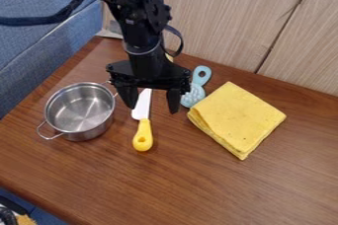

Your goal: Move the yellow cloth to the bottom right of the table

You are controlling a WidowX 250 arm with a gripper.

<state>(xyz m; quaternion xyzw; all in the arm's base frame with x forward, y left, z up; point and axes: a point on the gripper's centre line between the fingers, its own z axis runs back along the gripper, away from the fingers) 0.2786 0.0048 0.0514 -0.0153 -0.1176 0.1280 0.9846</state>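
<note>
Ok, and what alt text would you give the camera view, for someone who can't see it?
A folded yellow cloth lies on a brown wooden table, right of a black robot arm's open, empty pincer. A white-bladed knife with a yellow handle lies near the pincer, a metal pot stands at left, and a light blue utensil lies by the cloth.

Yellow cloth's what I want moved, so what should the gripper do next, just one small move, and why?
I'd shift the open gripper toward the right of the picture until it hangs over the yellow cloth. Its fingers now frame the yellow-handled knife, with the cloth off to one side, so closing here would probably miss the cloth.
</note>
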